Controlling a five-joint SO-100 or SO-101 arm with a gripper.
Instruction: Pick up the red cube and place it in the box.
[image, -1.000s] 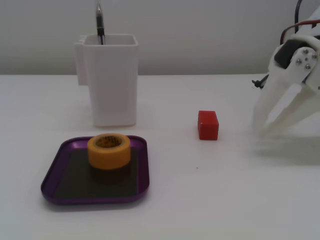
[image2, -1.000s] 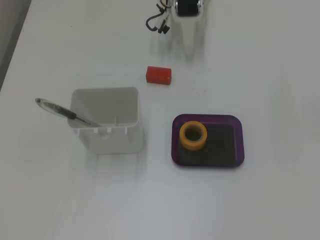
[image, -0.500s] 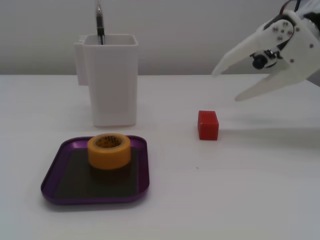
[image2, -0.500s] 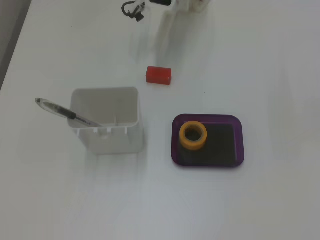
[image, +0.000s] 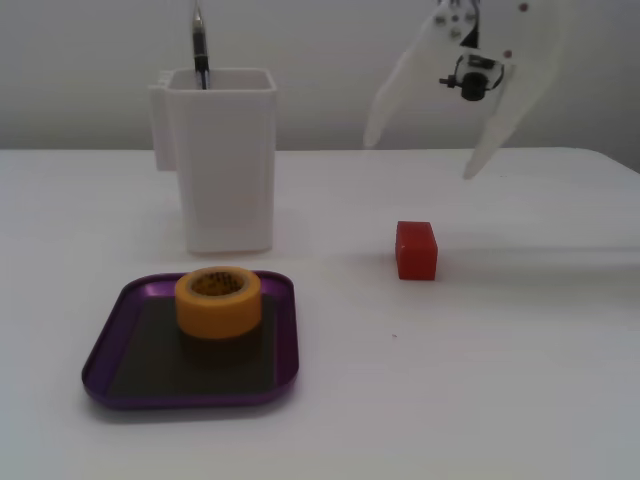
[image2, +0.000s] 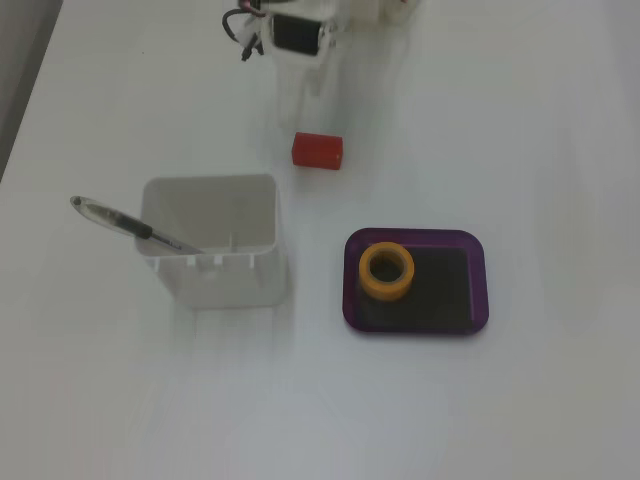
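- The end effector (image: 422, 150) hangs in the air above the desk (image: 500, 380), fingers spread wide apart and pointing down, gripping nothing.
- In a fixed view from the side, one white finger (image: 395, 100) reaches down to the left and the other slants the same way, both ending well above the cube (image: 416, 250).
- The cube sits on the bare desk, upright, below and between those spread fingertips, touching nothing.
- From the fixed view looking down, the cube (image2: 317, 151) lies just below the arm's white body (image2: 300, 35) at the top edge; the fingertips are too pale against the desk to make out there.
- The box (image: 110, 355) rests at the front left in the side view, well apart from the cube.
- A yellow tape roll (image: 218, 301) stands inside the box, toward its back edge in that view; looking down, the roll (image2: 387, 271) fills the left part of the box (image2: 478, 290) and dark floor shows to its right.
- A tall white container (image: 220, 160) stands behind the box, with a pen (image: 199, 45) poking up out of it.
- Looking down, the pen (image2: 120, 223) leans over the container's (image2: 215, 285) left rim.
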